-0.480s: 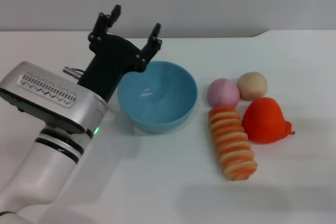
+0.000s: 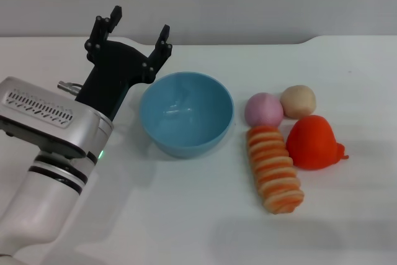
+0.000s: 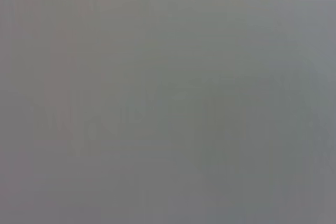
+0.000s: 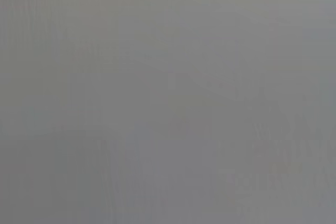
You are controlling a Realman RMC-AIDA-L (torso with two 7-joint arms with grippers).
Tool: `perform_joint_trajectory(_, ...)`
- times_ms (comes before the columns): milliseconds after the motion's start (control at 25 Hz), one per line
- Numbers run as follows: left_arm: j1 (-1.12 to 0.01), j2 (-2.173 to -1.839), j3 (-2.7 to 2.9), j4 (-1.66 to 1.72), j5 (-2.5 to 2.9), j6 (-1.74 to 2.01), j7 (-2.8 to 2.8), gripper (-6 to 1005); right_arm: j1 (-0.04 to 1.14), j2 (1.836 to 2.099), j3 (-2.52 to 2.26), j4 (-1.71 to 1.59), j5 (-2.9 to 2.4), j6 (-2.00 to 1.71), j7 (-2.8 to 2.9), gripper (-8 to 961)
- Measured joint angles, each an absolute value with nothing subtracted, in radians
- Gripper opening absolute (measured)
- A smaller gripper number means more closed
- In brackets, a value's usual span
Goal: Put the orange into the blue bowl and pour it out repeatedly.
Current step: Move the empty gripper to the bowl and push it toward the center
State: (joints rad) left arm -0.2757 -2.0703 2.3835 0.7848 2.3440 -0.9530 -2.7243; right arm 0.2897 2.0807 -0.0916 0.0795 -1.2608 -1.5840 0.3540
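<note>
My left gripper hovers spread, empty, beside the bowl. The orange looks soft and light; I'd pinch its round belly, gently.

both wrist views just flat grey, nothing readable, left arm chopped off at the head view's bottom-left corner, right arm nowhere in shot, blue bowl far rim just clear of a gripper finger
</note>
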Motion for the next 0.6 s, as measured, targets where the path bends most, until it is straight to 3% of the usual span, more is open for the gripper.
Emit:
perform_joint_trajectory(360,-0.292,-2.065,2.401,0.790,2.309,-1.069,-2.753,809,0.288,2.079,-0.092,0.080,-1.261,-1.582,0.354,760)
perform_joint_trajectory(480,-0.296,-2.058,2.372,0.844,2.306,-0.972,-2.759,809,0.288,2.079,-0.092,0.080,-1.261,-1.581,0.354,761)
perform_joint_trajectory(600,-0.294,-2.040,2.232,1.031,2.313,-0.575,-2.756,801,0.288,2.080,-0.092,0.080,-1.261,-1.578,0.354,761)
